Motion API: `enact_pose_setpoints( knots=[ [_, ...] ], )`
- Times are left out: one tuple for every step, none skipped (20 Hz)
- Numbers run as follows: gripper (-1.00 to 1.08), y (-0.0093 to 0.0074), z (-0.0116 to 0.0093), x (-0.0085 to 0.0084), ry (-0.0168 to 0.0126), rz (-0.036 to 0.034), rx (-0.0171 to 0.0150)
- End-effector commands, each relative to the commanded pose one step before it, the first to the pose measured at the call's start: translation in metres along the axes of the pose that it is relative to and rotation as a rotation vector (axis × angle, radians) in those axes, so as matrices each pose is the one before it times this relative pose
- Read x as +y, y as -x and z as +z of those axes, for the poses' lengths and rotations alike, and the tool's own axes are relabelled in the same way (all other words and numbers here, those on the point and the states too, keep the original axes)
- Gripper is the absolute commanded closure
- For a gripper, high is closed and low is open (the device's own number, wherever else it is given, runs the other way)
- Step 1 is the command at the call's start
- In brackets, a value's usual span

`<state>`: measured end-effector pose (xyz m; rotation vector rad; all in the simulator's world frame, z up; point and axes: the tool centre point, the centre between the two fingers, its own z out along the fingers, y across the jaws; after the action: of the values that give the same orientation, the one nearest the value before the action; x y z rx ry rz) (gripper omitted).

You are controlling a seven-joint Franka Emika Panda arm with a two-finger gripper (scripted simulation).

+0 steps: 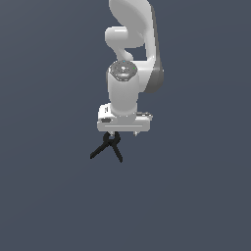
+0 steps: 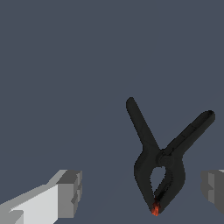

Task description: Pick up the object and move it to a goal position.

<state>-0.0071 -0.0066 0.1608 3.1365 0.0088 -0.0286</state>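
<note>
The object (image 2: 159, 162) is a small black clamp with two slim handles spreading from a joint and a tiny red mark at its closed tip. It lies on the flat grey floor. My gripper (image 2: 142, 192) is open, with one grey fingertip (image 2: 70, 192) on one side of the clamp and the other fingertip (image 2: 214, 190) on the far side; neither touches it. The clamp sits nearer the second fingertip. In the exterior view the white gripper (image 1: 122, 133) hangs just over the object (image 1: 112, 143), whose legs stick out below the hand.
A plain grey floor (image 1: 49, 196) fills both views. The white arm (image 1: 132, 59) rises behind the hand. No other objects or marker show.
</note>
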Motion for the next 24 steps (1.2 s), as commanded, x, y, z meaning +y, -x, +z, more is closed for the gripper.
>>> enact_pose_setpoints(
  knots=[
    [-0.2, 0.0, 0.0, 0.00001, 0.0, 0.0, 0.0],
    [-0.2, -0.00009, -0.00028, -0.00024, -0.00046, -0.00038, 0.00035],
    [-0.2, -0.00025, -0.00088, -0.00073, -0.00158, -0.0012, 0.00114],
    [-0.2, -0.00043, -0.00141, -0.00118, -0.00253, -0.00189, 0.00184],
    [-0.2, -0.00058, -0.00191, -0.00159, -0.00342, -0.00251, 0.00252],
    [-0.2, -0.0005, -0.0016, -0.00134, -0.00289, -0.00202, 0.00218],
    [-0.2, -0.00033, -0.00103, -0.00085, -0.00189, -0.00119, 0.00148],
    [-0.2, -0.00016, -0.00037, -0.00033, -0.00071, -0.0003, 0.0006],
    [-0.2, 0.00008, 0.00005, 0.00004, 0.0, 0.0, 0.0],
    [-0.2, 0.00009, 0.00024, 0.00021, 0.00066, -0.00016, -0.00071],
    [-0.2, -0.00005, 0.0001, -0.00016, 0.0, 0.0, 0.0],
    [-0.2, -0.00011, 0.00026, 0.00046, 0.0001, 0.00239, 0.00069],
    [-0.2, -0.00021, 0.00065, 0.00064, 0.00036, 0.00401, 0.00097],
    [-0.2, -0.0003, 0.001, 0.00085, 0.00058, 0.00564, 0.00131],
    [-0.2, -0.00039, 0.00132, 0.00116, 0.0008, 0.00745, 0.00171],
    [-0.2, -0.00047, 0.00162, 0.00143, 0.001, 0.00915, 0.00211],
    [-0.2, -0.00057, 0.00192, 0.00168, 0.00118, 0.01086, 0.00255],
    [-0.2, -0.00066, 0.0022, 0.00195, 0.00138, 0.01255, 0.00298],
    [-0.2, -0.00075, 0.00251, 0.00222, 0.00162, 0.01429, 0.00341],
    [-0.2, -0.00084, 0.0028, 0.0025, 0.00186, 0.01597, 0.00385],
    [-0.2, -0.00093, 0.0031, 0.00277, 0.00212, 0.01769, 0.00433],
    [-0.2, -0.00103, 0.0034, 0.00306, 0.0024, 0.01947, 0.00483],
    [-0.2, -0.00113, 0.00371, 0.00336, 0.0027, 0.02124, 0.00536],
    [-0.2, -0.00124, 0.004, 0.00366, 0.00302, 0.02302, 0.00591]
  ],
)
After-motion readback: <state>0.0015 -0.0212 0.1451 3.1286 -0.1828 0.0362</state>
